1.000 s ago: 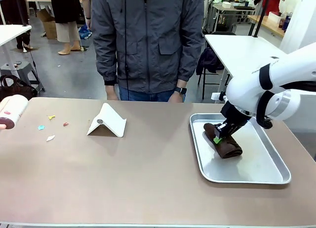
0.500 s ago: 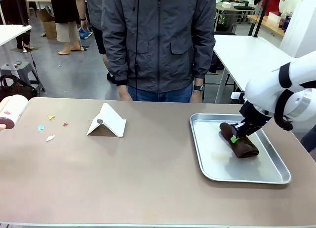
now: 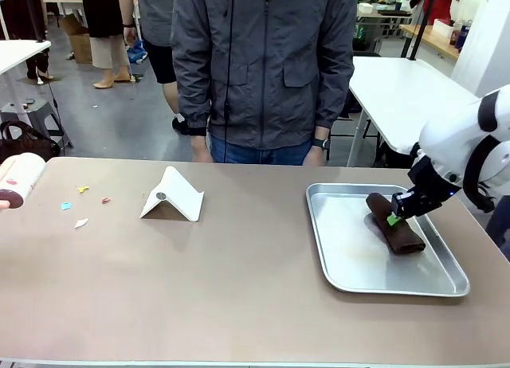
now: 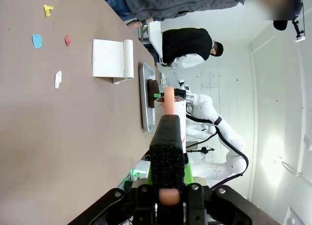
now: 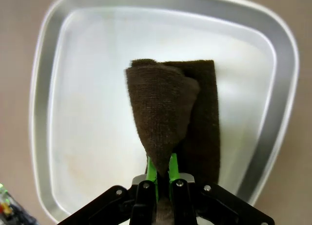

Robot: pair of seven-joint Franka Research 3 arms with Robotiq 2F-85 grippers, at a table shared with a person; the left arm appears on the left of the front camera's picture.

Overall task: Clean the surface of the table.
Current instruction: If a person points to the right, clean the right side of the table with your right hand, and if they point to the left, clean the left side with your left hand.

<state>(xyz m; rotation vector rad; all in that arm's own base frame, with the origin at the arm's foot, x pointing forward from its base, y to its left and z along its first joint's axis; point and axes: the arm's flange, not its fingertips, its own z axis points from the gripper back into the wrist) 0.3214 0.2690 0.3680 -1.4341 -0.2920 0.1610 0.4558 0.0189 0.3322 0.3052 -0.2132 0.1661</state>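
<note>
1. here's the right gripper at the right of the front view, down inside the shiny silver metal tray, jaws pinched almost together on a fold of the dark brown terry cloth.
2. the right wrist view backs that up: its green pads clamp a raised cone of cloth at bottom centre, and the rest lies flat on the tray floor, right of the frame's middle.
3. over to the left gripper, bottom centre of its own wrist view, clamped tight around a long tool with a black foam sleeve and peach-coloured ends that points up the frame.
4. the large matte taupe-brown table spans the lower half of the front view edge to edge, with the tray on its right part.
5. a white folded tent-shaped stand sits left of centre.
6. small paper scraps lie near the left edge: yellow, red, blue, white.
7. a pale cylinder with reddish marks pokes in at the far left; what carries it, i can't tell.
8. a person in a grey zip jacket stands at the far edge, top centre.
</note>
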